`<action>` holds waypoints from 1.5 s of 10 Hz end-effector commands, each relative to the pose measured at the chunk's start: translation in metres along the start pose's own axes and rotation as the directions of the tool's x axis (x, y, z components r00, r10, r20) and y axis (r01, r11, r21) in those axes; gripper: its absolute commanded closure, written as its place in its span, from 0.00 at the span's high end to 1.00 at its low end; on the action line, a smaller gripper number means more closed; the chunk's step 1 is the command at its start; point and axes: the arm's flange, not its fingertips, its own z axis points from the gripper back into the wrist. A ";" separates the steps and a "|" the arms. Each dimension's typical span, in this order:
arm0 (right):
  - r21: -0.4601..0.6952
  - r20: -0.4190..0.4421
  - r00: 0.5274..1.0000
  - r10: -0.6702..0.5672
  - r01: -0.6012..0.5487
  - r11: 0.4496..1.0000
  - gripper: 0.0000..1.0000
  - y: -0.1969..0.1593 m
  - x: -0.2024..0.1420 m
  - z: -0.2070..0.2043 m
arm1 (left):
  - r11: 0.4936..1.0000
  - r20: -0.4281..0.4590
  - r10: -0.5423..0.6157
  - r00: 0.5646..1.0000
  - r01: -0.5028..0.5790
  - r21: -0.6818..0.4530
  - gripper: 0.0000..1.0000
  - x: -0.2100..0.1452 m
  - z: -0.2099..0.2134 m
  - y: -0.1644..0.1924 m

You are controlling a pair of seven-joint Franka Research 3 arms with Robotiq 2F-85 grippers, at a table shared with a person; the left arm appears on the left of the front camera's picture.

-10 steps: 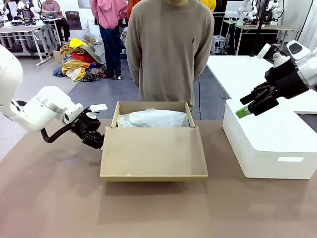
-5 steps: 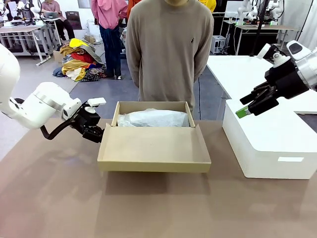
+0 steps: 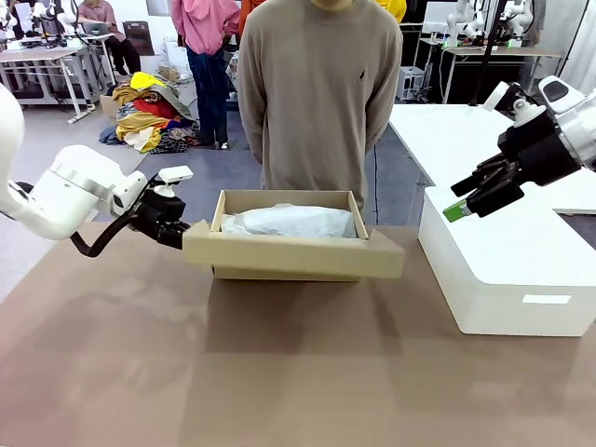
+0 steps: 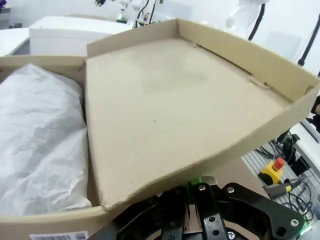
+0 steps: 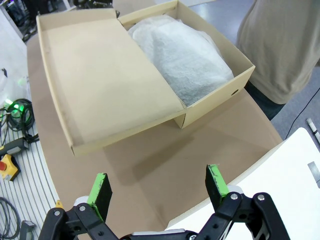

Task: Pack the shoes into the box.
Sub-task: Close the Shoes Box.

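Observation:
The tan cardboard box (image 3: 284, 195) stands mid-table, lined with white tissue paper (image 3: 289, 222) that bulges inside it. The shoes are hidden. The box's hinged lid (image 3: 293, 256) is raised off the table, roughly level and edge-on to the front view. My left gripper (image 3: 177, 233) is shut on the lid's left rim. In the left wrist view the lid's inner face (image 4: 175, 105) spreads above my left gripper (image 4: 192, 192), with the tissue paper (image 4: 35, 135) to its left. My right gripper (image 3: 466, 200) hangs open and empty at the right. From the right wrist view, the right gripper (image 5: 157, 182) looks down on the lid (image 5: 100, 75) and the tissue paper (image 5: 182, 55).
A large white block-shaped box (image 3: 507, 270) stands on the table's right side, under my right gripper. A person (image 3: 317, 93) stands at the far edge right behind the cardboard box. Bare brown tabletop (image 3: 279, 372) lies in front.
The lid has swung up from sloping down toward me to roughly level. My left gripper rose and moved back with its rim. The right arm has not moved.

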 end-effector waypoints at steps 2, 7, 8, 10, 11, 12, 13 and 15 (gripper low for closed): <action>0.008 0.034 0.999 0.024 -0.024 1.000 1.00 -0.004 0.001 -0.002 | 0.997 0.084 0.020 0.996 -0.026 0.075 0.00 0.018 0.002 -0.018; 0.008 0.034 0.999 0.024 -0.024 1.000 1.00 -0.004 0.001 -0.002 | 0.964 0.108 -0.070 0.992 0.040 0.264 0.00 0.040 0.003 -0.042; 0.008 0.034 0.999 0.024 -0.024 1.000 1.00 -0.004 0.001 -0.002 | 0.941 0.065 -0.096 0.993 0.069 0.333 0.00 0.043 0.001 -0.042; 0.008 0.034 0.999 0.024 -0.024 1.000 1.00 -0.004 0.001 -0.002 | 0.882 -0.046 -0.097 0.994 0.107 0.459 0.00 0.053 -0.002 -0.042; 0.008 0.034 0.999 0.024 -0.024 1.000 1.00 -0.004 0.001 -0.002 | 0.857 -0.082 -0.081 0.993 0.112 0.503 0.00 0.059 0.002 -0.040; 0.008 0.034 0.999 0.024 -0.024 1.000 1.00 -0.004 0.001 -0.002 | 0.846 -0.086 -0.057 0.995 0.094 0.525 0.00 0.062 0.009 -0.039; 0.008 0.034 0.999 0.024 -0.024 1.000 1.00 -0.004 0.001 -0.002 | 0.835 -0.081 -0.059 0.995 0.093 0.542 0.00 0.065 0.015 -0.039; 0.008 0.034 0.999 0.024 -0.024 1.000 1.00 -0.004 0.001 -0.002 | 0.837 -0.060 -0.004 0.998 0.036 0.546 0.00 0.071 0.028 -0.042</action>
